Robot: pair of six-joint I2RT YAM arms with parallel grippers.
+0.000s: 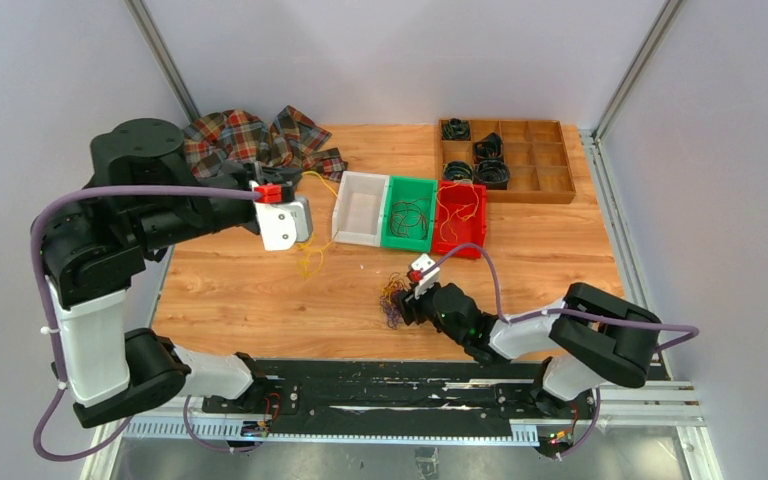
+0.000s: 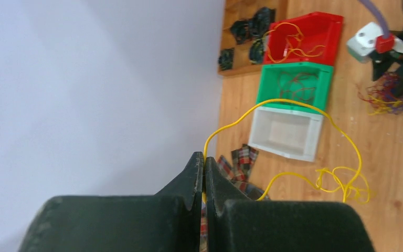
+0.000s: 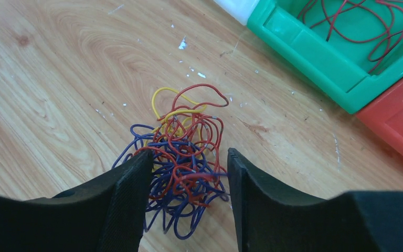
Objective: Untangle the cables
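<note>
Overhead view looks down on table (image 1: 240,290); both close wrist views share green bin (image 2: 296,67).

Two robot arms are pictured at one wooden table (image 1: 560,250), with two grippers counted: the left gripper (image 2: 203,160) and the right gripper (image 3: 189,157). Three bins are lined up: one white bin (image 1: 360,210), one green bin (image 1: 412,183) and one red bin (image 1: 457,248). Four black coiled cords (image 1: 492,172) are seen in one wooden tray (image 1: 550,155). One plaid cloth (image 1: 235,135), one tangle of cables (image 3: 189,136) and one loose yellow cable (image 2: 283,100) are also counted.

Black-and-white arms (image 1: 110,250), lilac hoses (image 1: 160,189), red clips (image 1: 270,192), seemingly ribbed tool fingers (image 3: 128,199)
</note>
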